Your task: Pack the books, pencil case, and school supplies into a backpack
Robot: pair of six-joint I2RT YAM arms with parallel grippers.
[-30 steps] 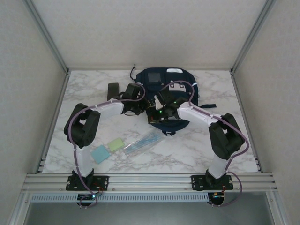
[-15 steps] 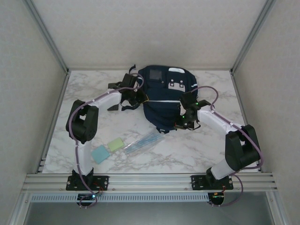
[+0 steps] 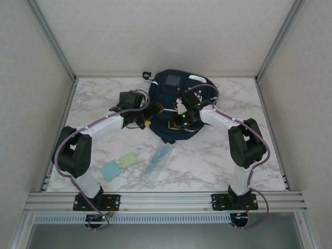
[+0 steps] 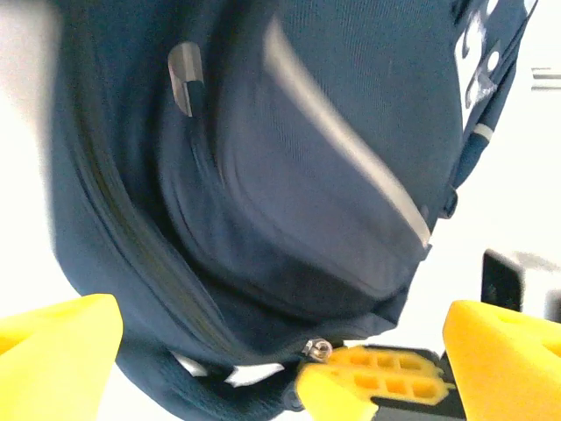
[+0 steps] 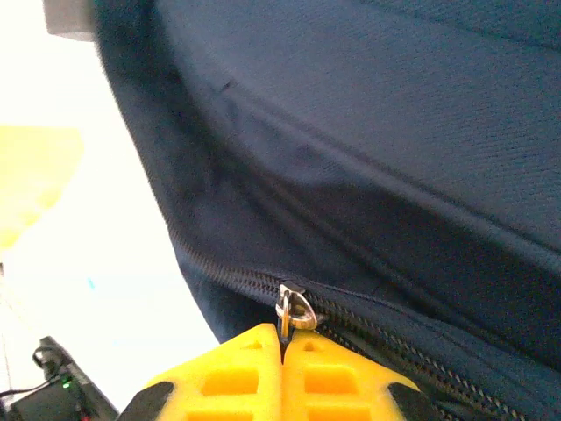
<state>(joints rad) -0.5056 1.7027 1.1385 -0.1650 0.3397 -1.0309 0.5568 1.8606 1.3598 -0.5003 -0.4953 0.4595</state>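
Backpack, large navy-blue fabric w/ thin white stripe, grey square patch & white label, lies at back-centre of white marble-look table, bottom end toward the arms. Both arms reach in to its near end from either side.

L gripper sits at backpack's near-left edge. In L wrist view its yellow fingers are spread wide at the frame's two lower corners, nothing pinched. Backpack front pocket & stripe fill the space beyond them.

R gripper is at backpack's near edge, just right of the L one. In R wrist view its yellow fingers are pressed together on the small metal zipper pull, which hangs off the dark zip track running across the navy fabric. L wrist view shows the same pinch: R gripper w/ the pull at its tip.

Near-left of table, well apart from backpack: pale-blue square pad & pale-green square pad, just beside each other. Clear, long plastic pencil case lies angled just right of them, between pads & backpack. Contents too small to tell.
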